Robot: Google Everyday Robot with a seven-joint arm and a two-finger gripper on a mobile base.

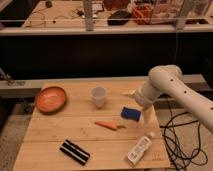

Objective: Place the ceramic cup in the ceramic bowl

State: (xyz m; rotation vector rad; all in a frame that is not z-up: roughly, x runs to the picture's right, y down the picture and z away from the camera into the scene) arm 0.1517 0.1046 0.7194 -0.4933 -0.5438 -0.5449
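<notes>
The ceramic cup (pixel 98 96), small, plain white and handleless, stands upright near the middle of the wooden table (pixel 50 132). The ceramic bowl (pixel 50 99), wide, shallow and orange-terracotta, sits at the table's far left, apart from the cup. My gripper (pixel 140 106), at the end of the white arm (pixel 175 90) that comes in from the right, hangs over the right side of the table. It is to the right of the cup, high above a blue object, and holds nothing that I can see.
A blue block-shaped object (pixel 131 113) lies under the gripper. A carrot (pixel 107 125) lies in the middle, a black object (pixel 75 152) at the front left, and a white bottle (pixel 140 148) on its side at the front right. Cables (pixel 175 135) lie to the right of the table.
</notes>
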